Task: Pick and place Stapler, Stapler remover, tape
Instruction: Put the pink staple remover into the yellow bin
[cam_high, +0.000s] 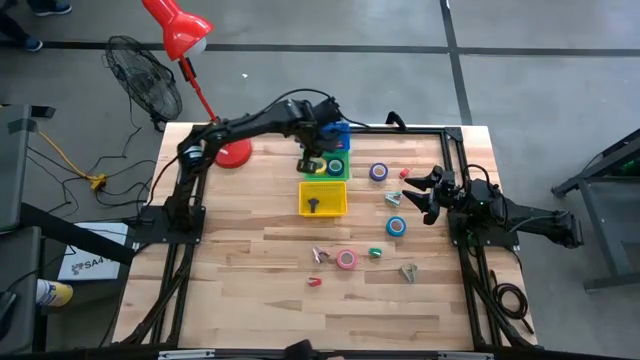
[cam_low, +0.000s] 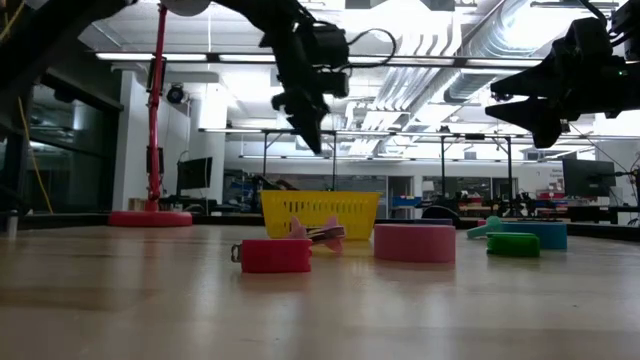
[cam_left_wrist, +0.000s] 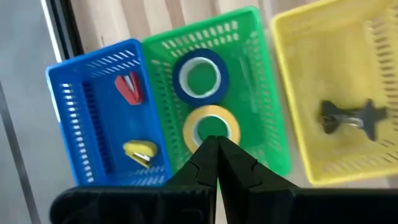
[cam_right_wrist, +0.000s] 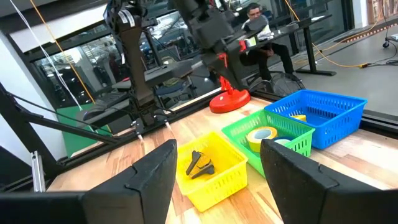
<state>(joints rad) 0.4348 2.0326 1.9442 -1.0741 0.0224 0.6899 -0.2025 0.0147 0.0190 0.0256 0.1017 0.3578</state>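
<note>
My left gripper (cam_left_wrist: 216, 140) is shut and empty, and it hangs over the green basket (cam_left_wrist: 264, 93). A blue tape ring (cam_left_wrist: 200, 78) and a yellow tape ring (cam_left_wrist: 211, 127) lie flat in that basket. Beside it, the blue basket (cam_left_wrist: 68, 99) holds a red stapler (cam_left_wrist: 129, 88) and a yellow stapler (cam_left_wrist: 141, 152). A black stapler remover (cam_left_wrist: 351, 117) lies in the yellow basket (cam_high: 322, 197). Purple tape (cam_high: 378, 172), blue tape (cam_high: 397, 226) and pink tape (cam_high: 346, 259) lie flat on the table. My right gripper (cam_high: 425, 195) waits open at the right edge.
Small pieces lie loose on the wood: red (cam_high: 314, 282), green (cam_high: 375, 252), teal (cam_high: 393, 198), a pinkish remover (cam_high: 320, 256) and a grey one (cam_high: 408, 270). A red lamp base (cam_high: 235, 153) stands far left of the baskets. Bare wood fills the strip nearest the front edge.
</note>
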